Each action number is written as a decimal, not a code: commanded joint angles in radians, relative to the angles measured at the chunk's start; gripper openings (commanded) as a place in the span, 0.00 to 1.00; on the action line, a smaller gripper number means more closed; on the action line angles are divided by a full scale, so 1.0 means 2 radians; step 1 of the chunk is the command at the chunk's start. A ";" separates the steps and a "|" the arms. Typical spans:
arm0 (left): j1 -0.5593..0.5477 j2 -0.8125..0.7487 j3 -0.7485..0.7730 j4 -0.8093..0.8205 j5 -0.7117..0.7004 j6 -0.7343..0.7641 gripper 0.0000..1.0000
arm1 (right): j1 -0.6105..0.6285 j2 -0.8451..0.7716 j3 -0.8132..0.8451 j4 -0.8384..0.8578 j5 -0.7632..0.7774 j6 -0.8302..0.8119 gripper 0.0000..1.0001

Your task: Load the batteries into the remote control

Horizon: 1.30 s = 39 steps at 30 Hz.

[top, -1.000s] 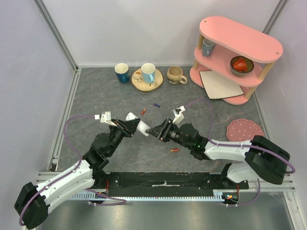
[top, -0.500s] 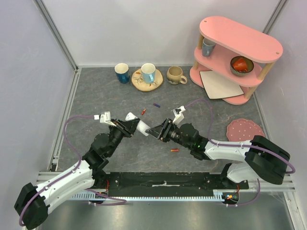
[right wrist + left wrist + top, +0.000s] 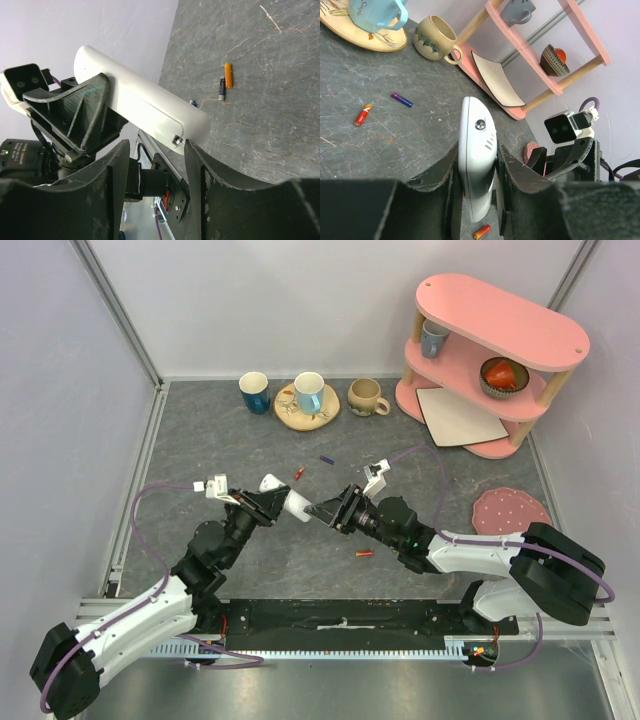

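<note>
Left hand (image 3: 477,152) pinches the remote control (image 3: 476,132); right hand (image 3: 157,147) spread around its end (mug (image 3: 376,12) script unreadable)

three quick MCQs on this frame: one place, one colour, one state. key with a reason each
1. The light blue mug stands
A. on a plate
B. on a book
C. on a box

2. The shelf is
A. green
B. pink
C. black

3. The left gripper is
A. open
B. shut on nothing
C. shut on the remote

Key:
1 A: the top view shows the mug sitting on the round wooden plate at the back of the table.
2 B: all of its tiers are pink, with only the posts in wood.
3 C: the left wrist view shows both fingers pressed against the sides of the white remote.
</note>
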<state>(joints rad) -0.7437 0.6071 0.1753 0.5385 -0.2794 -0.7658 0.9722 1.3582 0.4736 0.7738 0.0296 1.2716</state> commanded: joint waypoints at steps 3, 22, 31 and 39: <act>-0.004 0.003 -0.006 0.053 0.022 -0.001 0.02 | -0.002 0.005 0.002 0.056 -0.001 0.009 0.55; -0.004 0.016 -0.010 0.071 0.039 -0.005 0.02 | -0.003 0.038 0.010 0.088 -0.029 0.025 0.51; -0.005 0.008 -0.007 0.045 0.021 0.003 0.02 | -0.004 0.031 0.017 0.084 -0.032 0.021 0.49; -0.006 0.008 0.000 0.026 0.009 0.018 0.02 | -0.003 0.022 0.015 0.082 -0.032 0.021 0.48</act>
<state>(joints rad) -0.7372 0.6270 0.1520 0.5728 -0.2802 -0.7551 0.9623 1.4277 0.4732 0.8597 -0.0120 1.3018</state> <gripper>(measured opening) 0.335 0.482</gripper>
